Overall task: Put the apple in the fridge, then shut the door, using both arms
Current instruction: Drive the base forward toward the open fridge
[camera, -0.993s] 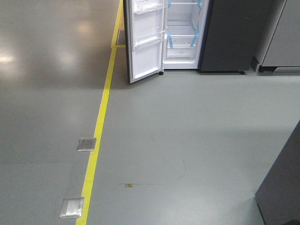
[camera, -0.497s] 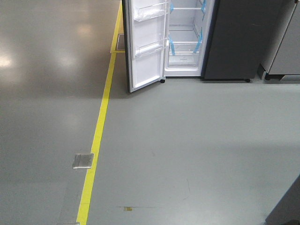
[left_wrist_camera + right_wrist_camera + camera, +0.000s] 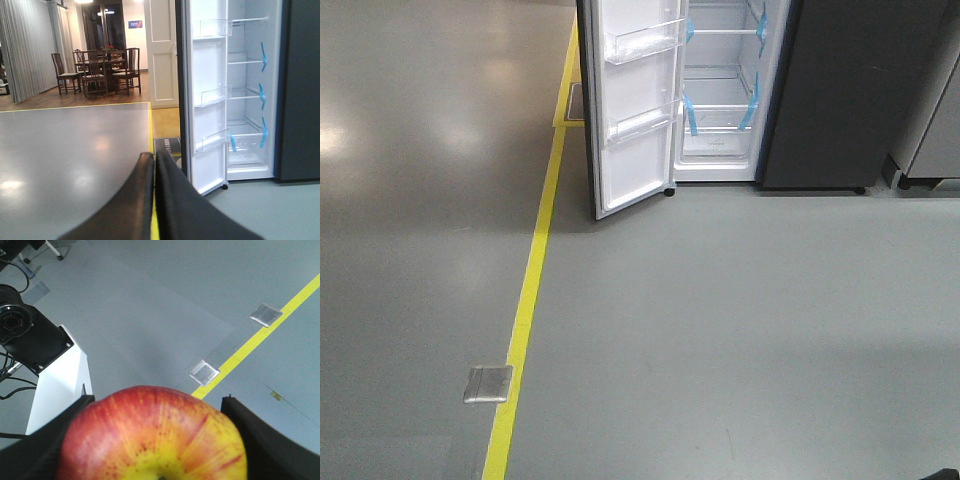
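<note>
The red apple point(image 3: 152, 437), yellow around its stem, fills the bottom of the right wrist view, and my right gripper point(image 3: 155, 405) is shut on it with a black finger on each side. Ahead stands the dark grey fridge point(image 3: 840, 90) with its left door point(image 3: 630, 110) swung open, showing a white inside with clear shelves and blue tape strips. The left wrist view shows the same fridge point(image 3: 300, 90) and its open door point(image 3: 207, 95) to the right. My left gripper point(image 3: 154, 156) is shut and empty, its two fingers pressed together, pointing along the floor left of the door.
A yellow floor line point(image 3: 535, 260) runs from the near floor toward the fridge's left side, with a metal floor plate point(image 3: 488, 384) beside it. A second grey appliance point(image 3: 935, 120) stands right of the fridge. Dining chairs and a table point(image 3: 100, 67) sit far back left. The robot's white column point(image 3: 57, 382) is behind.
The whole front view has moved closer to the fridge: the fridge sits lower and larger in the frame, and the floor plates have slid down toward the bottom edge.
</note>
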You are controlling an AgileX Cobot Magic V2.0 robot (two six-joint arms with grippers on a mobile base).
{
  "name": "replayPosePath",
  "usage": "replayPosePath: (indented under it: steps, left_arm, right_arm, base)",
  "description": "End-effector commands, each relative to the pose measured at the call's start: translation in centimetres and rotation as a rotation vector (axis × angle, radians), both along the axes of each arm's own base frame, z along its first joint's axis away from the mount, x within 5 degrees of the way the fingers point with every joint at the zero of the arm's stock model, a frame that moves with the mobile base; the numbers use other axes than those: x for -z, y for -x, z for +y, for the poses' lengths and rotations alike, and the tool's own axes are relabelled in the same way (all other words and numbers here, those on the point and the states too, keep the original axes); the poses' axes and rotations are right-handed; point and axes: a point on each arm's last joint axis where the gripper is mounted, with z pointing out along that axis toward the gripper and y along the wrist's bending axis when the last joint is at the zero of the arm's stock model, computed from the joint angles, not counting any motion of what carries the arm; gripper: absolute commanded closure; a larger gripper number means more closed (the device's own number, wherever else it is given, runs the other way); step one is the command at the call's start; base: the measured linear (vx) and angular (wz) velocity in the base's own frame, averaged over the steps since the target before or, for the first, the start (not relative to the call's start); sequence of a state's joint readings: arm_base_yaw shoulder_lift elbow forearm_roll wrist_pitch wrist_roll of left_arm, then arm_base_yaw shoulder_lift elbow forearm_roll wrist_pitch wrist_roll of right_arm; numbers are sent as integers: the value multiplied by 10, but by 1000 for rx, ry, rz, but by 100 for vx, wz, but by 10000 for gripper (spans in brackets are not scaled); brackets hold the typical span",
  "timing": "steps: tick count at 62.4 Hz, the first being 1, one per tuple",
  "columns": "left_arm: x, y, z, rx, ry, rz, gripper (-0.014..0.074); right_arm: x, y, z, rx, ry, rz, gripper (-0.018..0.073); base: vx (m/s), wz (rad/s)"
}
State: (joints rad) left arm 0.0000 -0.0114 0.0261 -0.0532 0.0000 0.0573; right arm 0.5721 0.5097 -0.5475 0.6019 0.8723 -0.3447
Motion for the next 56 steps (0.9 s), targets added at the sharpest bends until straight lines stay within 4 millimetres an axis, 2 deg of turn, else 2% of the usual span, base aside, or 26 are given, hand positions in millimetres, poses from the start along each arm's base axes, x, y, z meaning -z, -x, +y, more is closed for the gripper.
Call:
replayPosePath:
  steps: [1,56]
  left_arm:
    - [-1,1,0,-3,13,-70,603]
    - [-1,1,0,-3,13,-70,603]
  right_arm:
    - [-12,-3,2,22,-62,-38,198]
    - [-12,-3,2,22,-62,-38,198]
  base:
    - [26,-1]
    - [24,-1]
